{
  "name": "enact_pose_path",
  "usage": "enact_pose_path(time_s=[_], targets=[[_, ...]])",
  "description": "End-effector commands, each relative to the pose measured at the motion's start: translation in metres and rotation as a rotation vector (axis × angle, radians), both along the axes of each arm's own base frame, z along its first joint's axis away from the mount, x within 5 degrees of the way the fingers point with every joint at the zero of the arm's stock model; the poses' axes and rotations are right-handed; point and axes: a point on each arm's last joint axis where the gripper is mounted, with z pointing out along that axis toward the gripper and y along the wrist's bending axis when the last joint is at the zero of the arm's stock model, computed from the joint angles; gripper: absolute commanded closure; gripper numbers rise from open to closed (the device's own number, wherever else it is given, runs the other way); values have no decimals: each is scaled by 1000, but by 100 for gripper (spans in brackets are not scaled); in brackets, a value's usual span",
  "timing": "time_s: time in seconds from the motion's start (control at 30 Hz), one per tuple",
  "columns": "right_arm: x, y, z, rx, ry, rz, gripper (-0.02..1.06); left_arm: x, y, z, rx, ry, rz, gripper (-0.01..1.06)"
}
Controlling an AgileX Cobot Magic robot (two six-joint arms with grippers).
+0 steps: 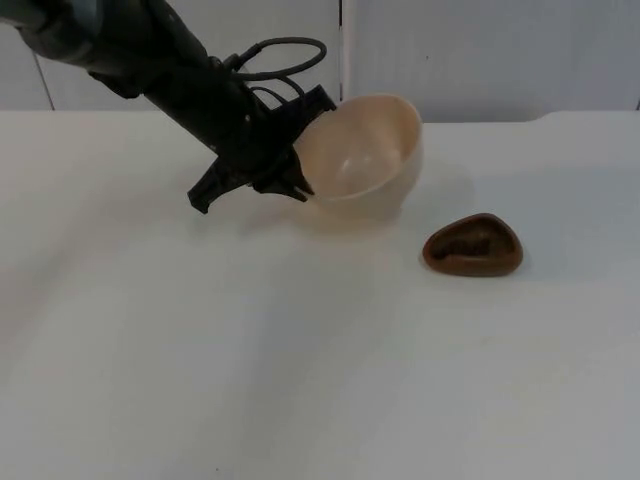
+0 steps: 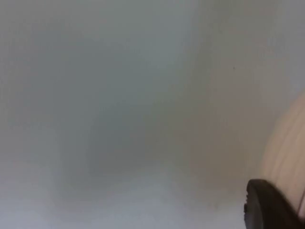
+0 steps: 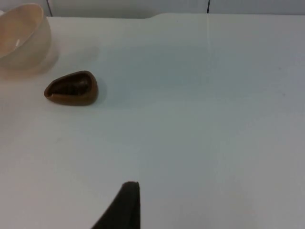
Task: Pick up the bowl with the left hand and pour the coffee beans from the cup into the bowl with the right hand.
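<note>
A cream bowl [image 1: 365, 160] sits tilted at the back middle of the table, its opening turned toward the front left. My left gripper [image 1: 298, 170] is shut on the bowl's left rim. The bowl's ribbed outer wall [image 2: 288, 143] shows beside one black fingertip [image 2: 267, 205] in the left wrist view. A small brown cup [image 1: 473, 246] holding dark coffee beans rests on the table to the right of the bowl and a little nearer. From the right wrist view the cup [image 3: 71, 88] and the bowl [image 3: 21, 36] lie some way off. My right arm waits off to the right.
The white table top [image 1: 300, 380] stretches bare in front of the bowl and cup. The grey partition wall [image 1: 480, 50] closes the table just behind the bowl.
</note>
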Motion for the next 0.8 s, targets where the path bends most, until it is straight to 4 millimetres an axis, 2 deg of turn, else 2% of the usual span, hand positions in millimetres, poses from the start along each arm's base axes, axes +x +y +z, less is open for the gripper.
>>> enact_pose_path(time_s=[0.0,0.07,0.27,0.37,0.4,0.53,0.77], targets=[[0,0,0,1,-6,-2,-1,2,-3,6,-17,-17,12,105],[0,0,0,1,-6,-2,-1,1,-3,7,-18,-18,11,105],[0,0,0,1,-6,-2,-1,-4,-4,36,-20,-31,-42,105],[0,0,0,1,-6,-2,-1,-10,2,58,57,-52,-119,105],[0,0,0,1,-6,-2,-1,-10,2,58,57,-52,-119,105],[0,0,0,1,-6,-2,-1,-25,18,86,253,-24,-222,105],[0,0,0,1,-6,-2,-1,-42,30,109,365,19,-284,105]])
